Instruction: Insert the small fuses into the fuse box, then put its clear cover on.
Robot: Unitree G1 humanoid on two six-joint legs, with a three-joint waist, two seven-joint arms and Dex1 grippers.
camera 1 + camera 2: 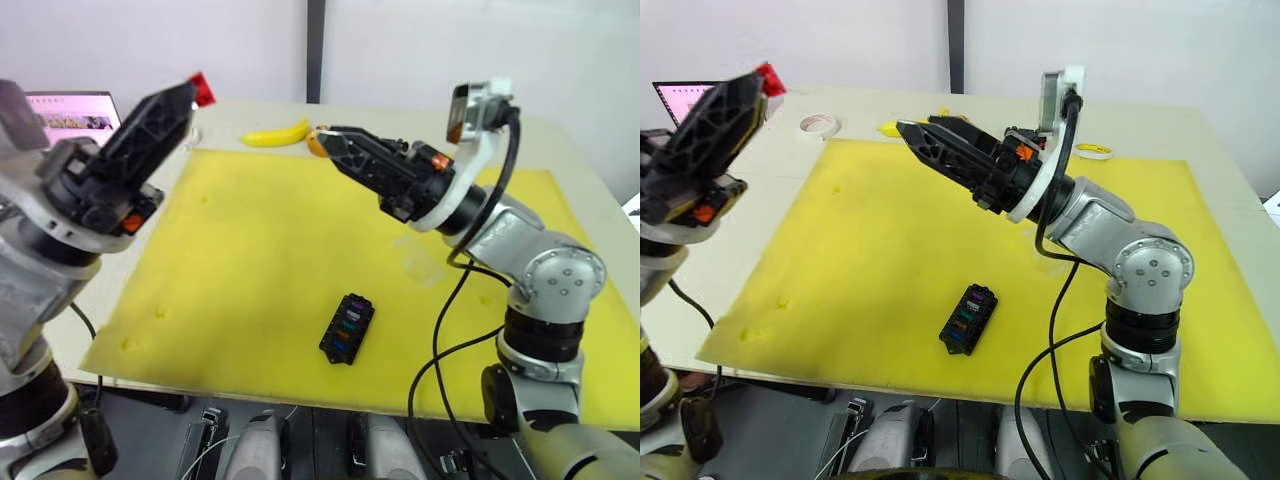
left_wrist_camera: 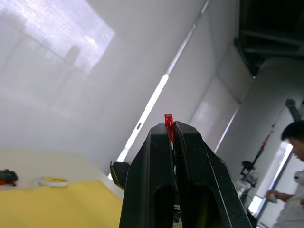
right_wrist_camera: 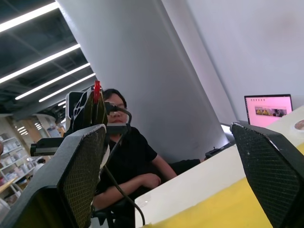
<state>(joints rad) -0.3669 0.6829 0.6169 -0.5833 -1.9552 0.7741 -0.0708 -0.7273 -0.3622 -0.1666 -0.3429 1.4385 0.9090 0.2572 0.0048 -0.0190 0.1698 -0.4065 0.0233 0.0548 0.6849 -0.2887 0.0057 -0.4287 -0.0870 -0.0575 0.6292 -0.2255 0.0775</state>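
A pale worktop (image 1: 1230, 170) carries a large yellow mat (image 1: 870, 270) covering most of it. On the mat, near the front edge, lies the black fuse box (image 1: 968, 319) with coloured fuses in its slots. The clear cover (image 1: 418, 258) lies on the mat to its far right. Beyond the mat's far edge rest a banana (image 1: 275, 134), a white tape roll (image 1: 818, 124), a yellow tape roll (image 1: 1093, 151) and, far left, a laptop (image 1: 75, 115).

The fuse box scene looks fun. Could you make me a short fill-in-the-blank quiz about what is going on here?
1. The left gripper is shut on a small ____ fuse.
2. The fuse box lies on a ____ mat.
3. The right gripper has its jaws ____.
4. The curved yellow fruit beyond the mat is a ____.

Missing words: red; yellow; open; banana
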